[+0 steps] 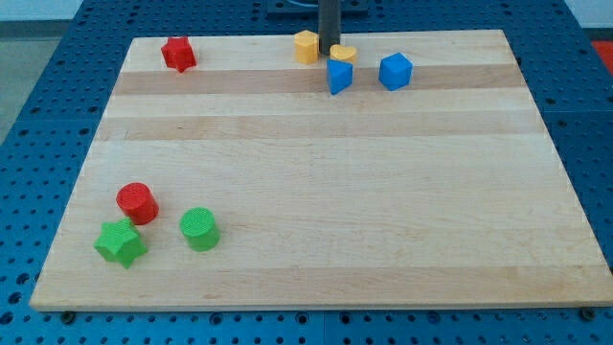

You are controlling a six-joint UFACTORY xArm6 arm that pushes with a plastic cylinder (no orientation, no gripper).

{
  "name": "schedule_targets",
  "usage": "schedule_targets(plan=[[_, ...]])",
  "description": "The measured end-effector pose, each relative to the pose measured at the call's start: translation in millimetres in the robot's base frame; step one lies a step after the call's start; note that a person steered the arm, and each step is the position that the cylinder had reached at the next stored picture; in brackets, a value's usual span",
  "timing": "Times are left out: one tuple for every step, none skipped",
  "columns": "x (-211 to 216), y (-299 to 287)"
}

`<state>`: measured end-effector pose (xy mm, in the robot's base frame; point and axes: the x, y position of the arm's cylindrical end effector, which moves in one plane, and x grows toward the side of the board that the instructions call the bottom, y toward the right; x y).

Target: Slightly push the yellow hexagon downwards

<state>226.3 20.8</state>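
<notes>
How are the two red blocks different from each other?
The red star has points; the red cylinder is round with a flat top. The red star sits alone near the view's top left; the red cylinder is at the bottom left beside the green star and green cylinder. Both share one red.

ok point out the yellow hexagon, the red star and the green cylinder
yellow hexagon (306, 46), camera view, its top face
red star (177, 53), camera view, its centre
green cylinder (199, 227), camera view, its round top
</notes>
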Motion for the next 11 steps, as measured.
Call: schedule_targets(plan=[[-9,17],[-30,23],[-34,9],[-34,-11],[-34,-17],[-34,-17],[-33,-17],[-31,-18],[-26,-20],[-25,-23],[-21,-24]])
